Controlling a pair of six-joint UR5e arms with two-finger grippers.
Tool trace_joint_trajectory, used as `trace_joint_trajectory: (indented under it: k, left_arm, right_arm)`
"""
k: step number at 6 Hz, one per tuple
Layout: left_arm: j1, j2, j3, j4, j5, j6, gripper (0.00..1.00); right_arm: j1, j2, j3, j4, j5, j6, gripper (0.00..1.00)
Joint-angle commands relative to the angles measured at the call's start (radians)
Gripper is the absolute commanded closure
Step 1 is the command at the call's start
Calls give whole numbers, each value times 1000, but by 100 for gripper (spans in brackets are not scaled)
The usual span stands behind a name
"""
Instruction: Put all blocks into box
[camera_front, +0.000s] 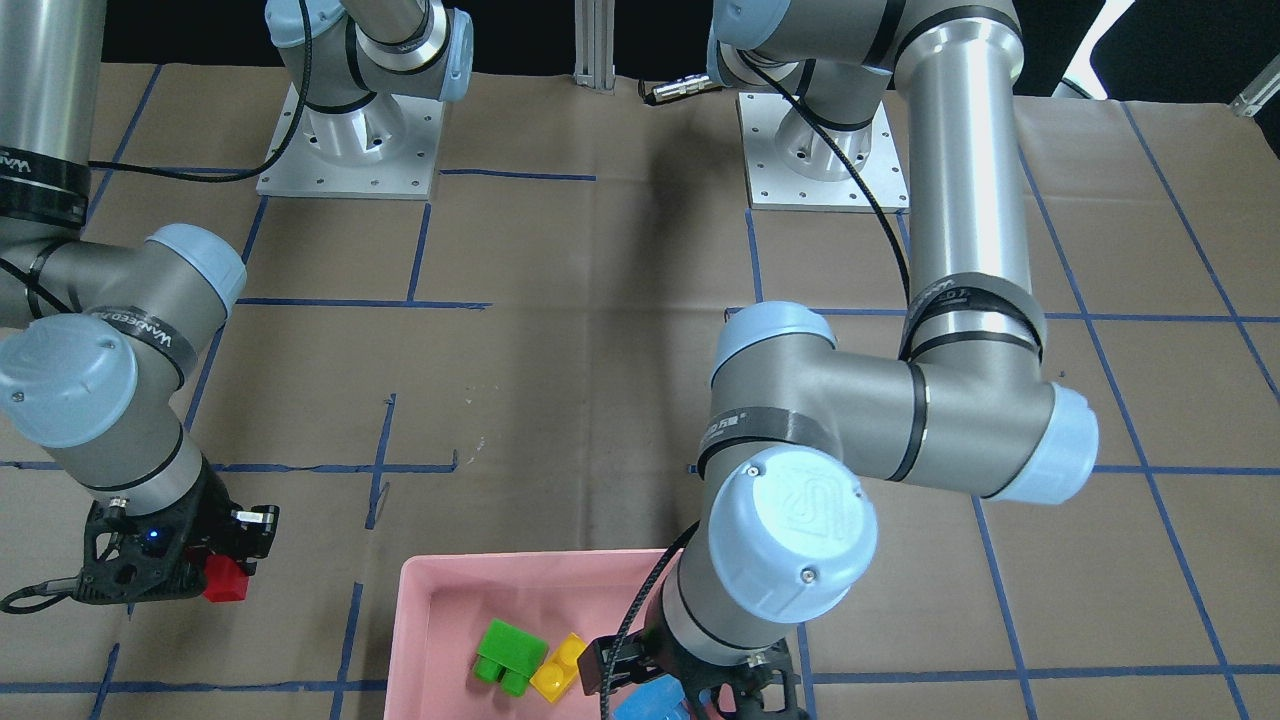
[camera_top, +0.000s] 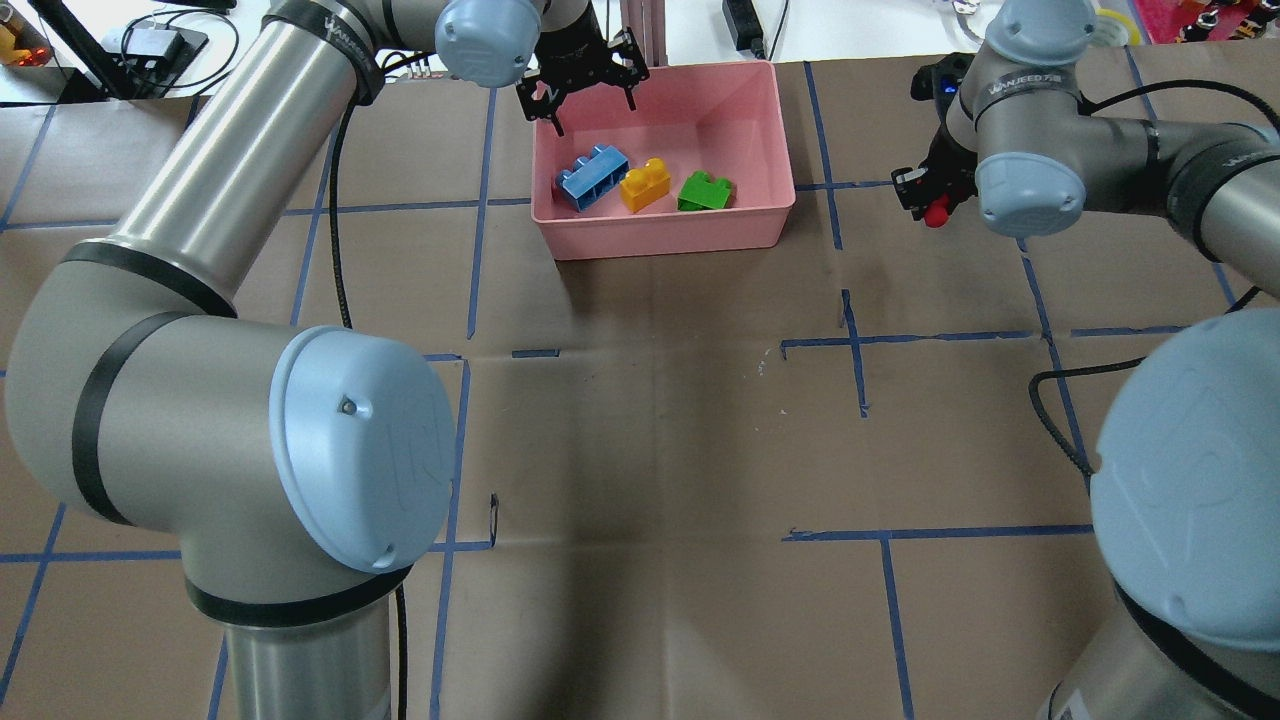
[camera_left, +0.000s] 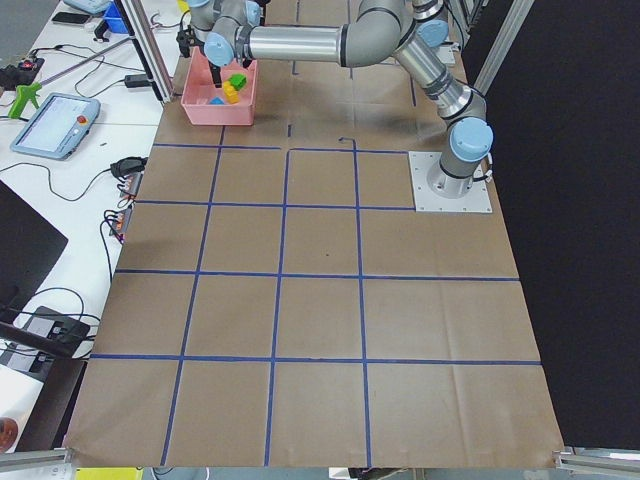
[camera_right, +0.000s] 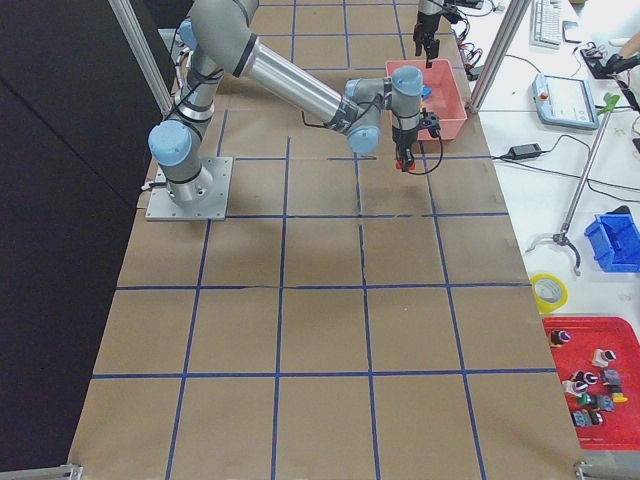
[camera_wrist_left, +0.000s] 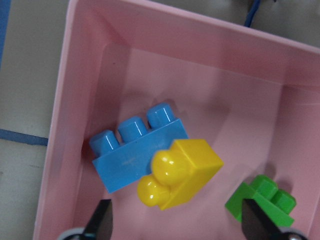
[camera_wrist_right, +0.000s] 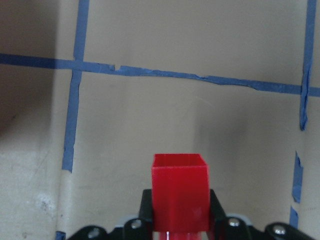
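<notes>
The pink box (camera_top: 762, 228) stands at the table's far edge. In it lie the blue block (camera_top: 592, 177), the yellow block (camera_top: 645, 184) and the green block (camera_top: 705, 190), side by side. My left gripper (camera_top: 590, 92) hangs open and empty above the box's left part. In the left wrist view its fingertips (camera_wrist_left: 102, 220) flank the blue (camera_wrist_left: 131, 150) and yellow (camera_wrist_left: 185, 177) blocks from above. My right gripper (camera_top: 933, 205) is shut on the red block (camera_wrist_right: 179, 190), over the brown paper to the box's right and apart from it.
Brown paper with a blue tape grid (camera_top: 855, 345) covers the table. The two arm base plates (camera_front: 348, 150) (camera_front: 825, 150) stand at the robot's side. The left arm's wrist overhangs the box's edge. Cables trail from both wrists.
</notes>
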Motion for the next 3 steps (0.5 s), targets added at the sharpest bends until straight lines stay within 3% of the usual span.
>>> trace_joint_trajectory:
  k: [1,3]
  left_arm:
    - [86,137,-13,-103,-1,82,0]
    - [192,275,-116,-206,2,283,0]
  right_arm:
    - [9,-108,-27,116,14,46,96]
    - [159,-124,-122,118,14,225,95]
